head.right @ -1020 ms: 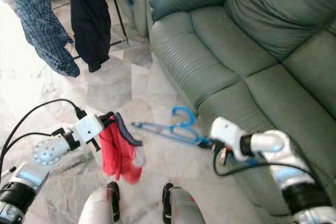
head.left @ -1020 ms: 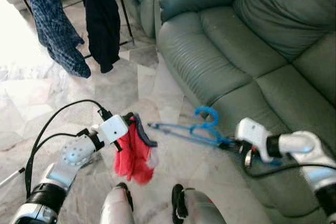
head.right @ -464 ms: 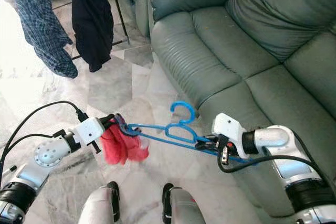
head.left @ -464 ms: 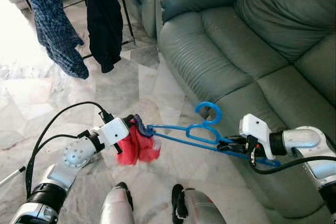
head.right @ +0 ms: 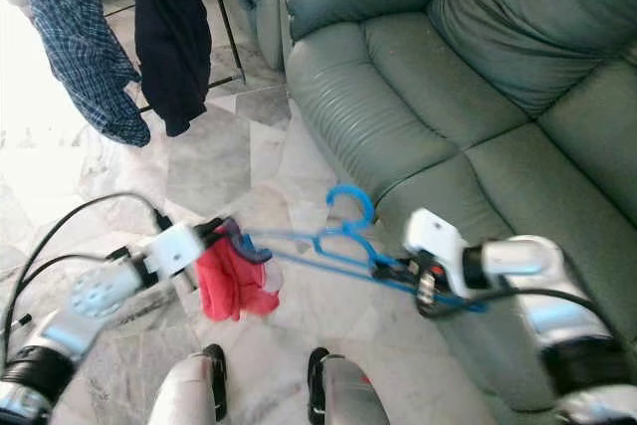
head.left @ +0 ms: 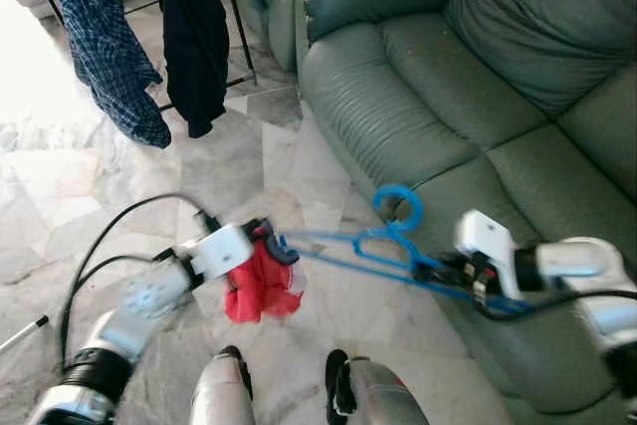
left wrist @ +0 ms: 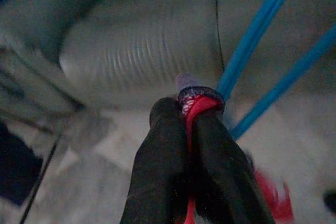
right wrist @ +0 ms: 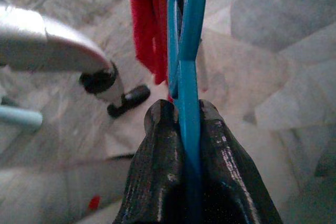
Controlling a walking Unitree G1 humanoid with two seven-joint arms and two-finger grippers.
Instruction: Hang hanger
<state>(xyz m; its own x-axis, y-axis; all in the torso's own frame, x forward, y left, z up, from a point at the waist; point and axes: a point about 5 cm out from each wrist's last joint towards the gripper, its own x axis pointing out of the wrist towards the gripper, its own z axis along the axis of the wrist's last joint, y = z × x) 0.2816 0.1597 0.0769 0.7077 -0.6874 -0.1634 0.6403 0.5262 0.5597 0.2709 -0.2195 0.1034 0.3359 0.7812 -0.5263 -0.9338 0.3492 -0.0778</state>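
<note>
- Hanger [head.left: 393, 246]: one, blue, thin plastic, clamped by right end effector [right wrist: 181, 129].
- Left end effector [left wrist: 191, 124] pinches one red cloth [head.left: 261, 286] (soft, crumpled).

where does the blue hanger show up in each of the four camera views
Left eye view: blue hanger lies low and centre, between the two grippers.
Right eye view: low centre, in front of the sofa.
Left wrist view: two blue bars run to the upper right, past the left gripper.
Right wrist view: a blue bar clamped in the right gripper, running straight up.
Shared landmark: the red garment.
</note>
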